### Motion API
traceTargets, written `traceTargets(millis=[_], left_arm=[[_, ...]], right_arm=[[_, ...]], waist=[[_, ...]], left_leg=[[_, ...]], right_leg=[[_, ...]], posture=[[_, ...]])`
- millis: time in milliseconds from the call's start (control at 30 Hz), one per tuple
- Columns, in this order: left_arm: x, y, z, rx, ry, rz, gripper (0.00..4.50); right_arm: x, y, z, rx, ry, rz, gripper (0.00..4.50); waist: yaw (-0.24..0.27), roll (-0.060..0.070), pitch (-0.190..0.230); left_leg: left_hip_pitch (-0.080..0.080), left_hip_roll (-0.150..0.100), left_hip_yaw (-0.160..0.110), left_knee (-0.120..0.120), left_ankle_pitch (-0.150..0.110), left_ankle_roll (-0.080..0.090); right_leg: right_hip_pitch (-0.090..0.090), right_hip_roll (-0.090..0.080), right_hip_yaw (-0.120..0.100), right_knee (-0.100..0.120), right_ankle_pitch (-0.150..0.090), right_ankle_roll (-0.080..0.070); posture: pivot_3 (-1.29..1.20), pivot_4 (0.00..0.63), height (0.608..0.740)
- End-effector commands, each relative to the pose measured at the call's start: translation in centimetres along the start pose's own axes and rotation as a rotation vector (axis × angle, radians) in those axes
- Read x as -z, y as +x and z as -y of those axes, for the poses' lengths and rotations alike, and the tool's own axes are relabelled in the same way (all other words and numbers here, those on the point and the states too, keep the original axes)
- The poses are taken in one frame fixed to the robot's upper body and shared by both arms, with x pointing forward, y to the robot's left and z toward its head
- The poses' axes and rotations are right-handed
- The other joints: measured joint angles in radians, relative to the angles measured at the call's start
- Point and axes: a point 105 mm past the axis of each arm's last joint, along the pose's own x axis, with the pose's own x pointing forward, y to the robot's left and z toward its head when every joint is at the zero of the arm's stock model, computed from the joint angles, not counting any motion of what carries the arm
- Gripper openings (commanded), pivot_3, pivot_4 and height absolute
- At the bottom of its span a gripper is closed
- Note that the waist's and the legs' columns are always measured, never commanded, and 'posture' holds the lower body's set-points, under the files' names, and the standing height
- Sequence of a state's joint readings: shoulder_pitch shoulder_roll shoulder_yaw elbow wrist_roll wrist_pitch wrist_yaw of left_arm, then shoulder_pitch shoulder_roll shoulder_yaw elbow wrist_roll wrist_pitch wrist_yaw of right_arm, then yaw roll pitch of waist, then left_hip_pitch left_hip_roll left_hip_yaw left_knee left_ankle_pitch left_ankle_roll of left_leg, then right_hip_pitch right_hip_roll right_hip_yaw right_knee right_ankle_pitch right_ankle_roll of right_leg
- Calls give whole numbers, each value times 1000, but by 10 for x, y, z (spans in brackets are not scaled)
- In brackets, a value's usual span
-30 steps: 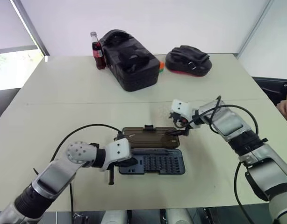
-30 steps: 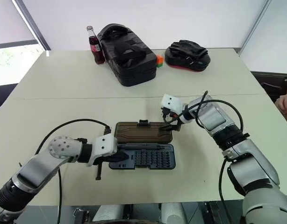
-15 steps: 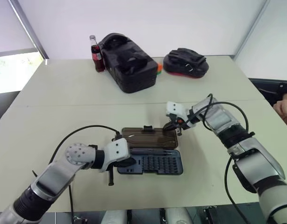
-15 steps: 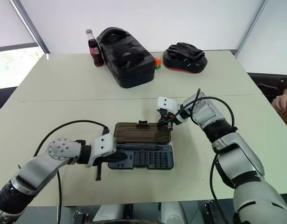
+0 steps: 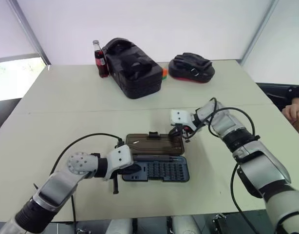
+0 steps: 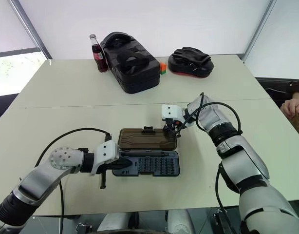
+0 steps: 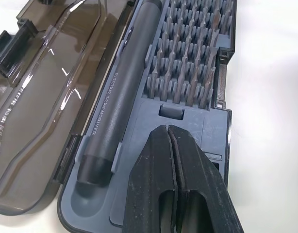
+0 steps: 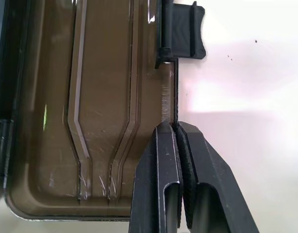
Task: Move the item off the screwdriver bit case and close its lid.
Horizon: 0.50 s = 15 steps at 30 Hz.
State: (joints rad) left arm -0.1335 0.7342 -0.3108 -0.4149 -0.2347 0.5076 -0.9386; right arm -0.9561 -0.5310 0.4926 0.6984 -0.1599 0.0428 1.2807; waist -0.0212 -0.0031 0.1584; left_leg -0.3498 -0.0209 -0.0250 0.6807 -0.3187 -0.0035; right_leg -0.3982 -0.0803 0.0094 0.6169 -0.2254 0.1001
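Left hand (image 7: 169, 130): its fingers are pressed together and set on the left end of the case base, just beside the butt of the electric screwdriver (image 7: 115, 102).
Screwdriver bit case (image 5: 157, 171): it is laid open near the front edge of the tabletop (image 5: 66, 107), about midway along it; rows of bits (image 7: 192, 63) are seated in the base.
Lid (image 5: 154, 144): it (smoky and see-through) is folded back flat behind the base, with the latch (image 8: 183, 31) on its far rim.
Right hand (image 8: 176, 128): the lid's far rim is pinched between its fingers, to the right of the latch.
Far edge: a cola bottle (image 5: 99, 59) is stood just beside a black bag (image 5: 132, 68); a black-and-red pad (image 5: 191, 67) is placed to the right.
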Motion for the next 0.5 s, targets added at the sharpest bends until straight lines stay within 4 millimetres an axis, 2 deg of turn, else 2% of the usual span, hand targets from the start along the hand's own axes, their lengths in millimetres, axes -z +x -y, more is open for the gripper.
traceTargets(millis=[33, 133, 267, 500], left_arm=[[36, 4, 7, 19, -113, -109, 0], [38, 5, 7, 23, -113, -117, 0], [31, 1, 3, 24, -115, -103, 0], [12, -3, -3, 11, -97, -78, 0]], right_arm=[[-14, -38, 26, 193, -34, 20, 50], [-30, -58, 21, 231, -31, 81, 50], [-45, -74, 6, 255, -1, 145, 50], [-55, -82, -22, 274, 45, 185, 50]], waist=[[1, 1, 1], [7, 2, 1], [8, 3, 2], [7, 3, 4]], left_leg=[[-1, 0, 0, 0, 0, 0], [-7, -1, 0, 1, 0, 0], [-8, -1, 0, -1, 0, 0], [-11, -1, 0, -1, 0, 0]], right_leg=[[-1, 0, 0, 0, 0, 0], [-6, -1, 0, 0, 0, 0], [-7, -1, 0, 0, 0, 0], [-10, -1, -1, -1, 0, 0]], posture=[[0, 150, 740], [0, 150, 740], [0, 150, 740], [0, 150, 740]])
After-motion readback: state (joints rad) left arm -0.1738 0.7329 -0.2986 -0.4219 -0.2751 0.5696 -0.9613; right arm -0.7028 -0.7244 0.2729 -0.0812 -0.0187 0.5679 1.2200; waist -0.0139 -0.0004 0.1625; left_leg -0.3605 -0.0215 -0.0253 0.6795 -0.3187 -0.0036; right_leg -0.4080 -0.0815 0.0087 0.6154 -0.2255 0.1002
